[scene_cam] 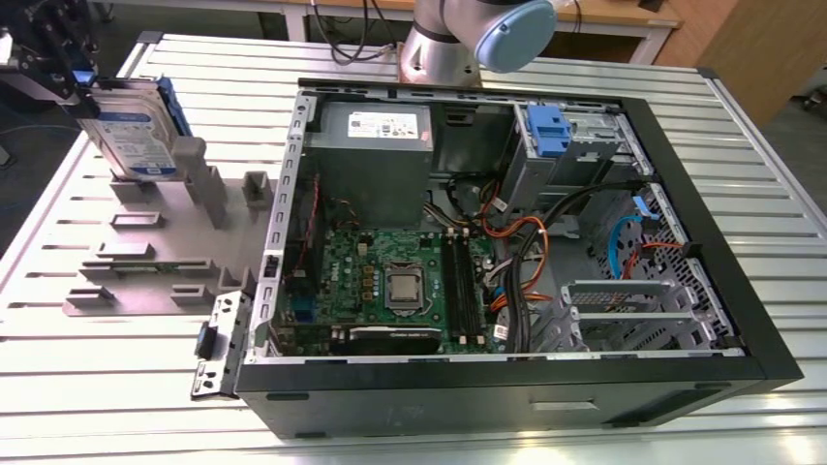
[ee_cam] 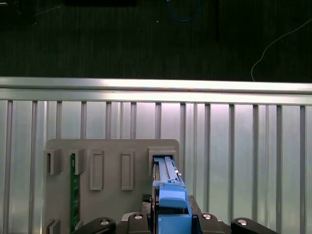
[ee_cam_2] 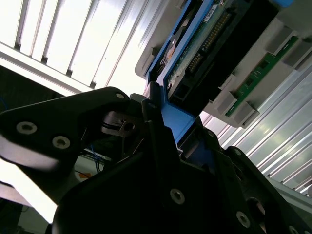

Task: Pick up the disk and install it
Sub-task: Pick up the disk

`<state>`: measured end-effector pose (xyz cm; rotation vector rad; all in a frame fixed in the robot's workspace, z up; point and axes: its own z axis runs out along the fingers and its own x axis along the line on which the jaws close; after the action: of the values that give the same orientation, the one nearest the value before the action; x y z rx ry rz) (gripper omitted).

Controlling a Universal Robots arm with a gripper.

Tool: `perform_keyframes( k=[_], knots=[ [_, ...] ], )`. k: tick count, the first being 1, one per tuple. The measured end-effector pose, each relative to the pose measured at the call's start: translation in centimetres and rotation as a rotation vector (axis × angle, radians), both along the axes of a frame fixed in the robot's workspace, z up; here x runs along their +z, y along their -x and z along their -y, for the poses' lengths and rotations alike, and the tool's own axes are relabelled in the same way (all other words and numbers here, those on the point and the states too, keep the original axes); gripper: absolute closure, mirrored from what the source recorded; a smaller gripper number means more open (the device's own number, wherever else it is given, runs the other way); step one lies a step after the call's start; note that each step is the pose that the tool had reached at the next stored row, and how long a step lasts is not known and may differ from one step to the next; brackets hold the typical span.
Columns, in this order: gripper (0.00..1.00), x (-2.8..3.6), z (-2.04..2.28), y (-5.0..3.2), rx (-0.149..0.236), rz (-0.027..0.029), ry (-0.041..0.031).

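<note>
The exterior view is taking in the whole slatted aluminium table. The open computer case is lying on its side towards the exterior view's right, and the grey parts holder is sitting just beside it on the exterior view's left. The disk is standing upright at the far end of that holder, label facing the camera and lower end resting in a slot, well apart from the case. The gripper is sitting on the disk's top edge.

The second wrist view is giving what the exterior view is not. The black fingers are pressing against the blue rail from both sides, so the gripper is clamping narrowly on the disk, whose circuit-board underside is facing this camera. The first wrist view is looking down along the blue edge of the disk into the holder. There a green memory module is standing in another slot, apart from the disk.

Inside the case, several parts are lying exposed:
- the motherboard with its processor
- the grey power supply
- a drive cage carrying a blue latch
- orange cables
</note>
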<state>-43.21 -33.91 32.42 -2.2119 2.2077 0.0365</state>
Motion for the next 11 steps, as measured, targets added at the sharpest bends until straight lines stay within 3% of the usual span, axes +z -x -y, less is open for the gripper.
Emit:
perform_keyframes(
  k=[11],
  knots=[
    [0.64, 0.65, 0.00, 0.00, 0.000, 0.0003, -0.0001]
  ],
)
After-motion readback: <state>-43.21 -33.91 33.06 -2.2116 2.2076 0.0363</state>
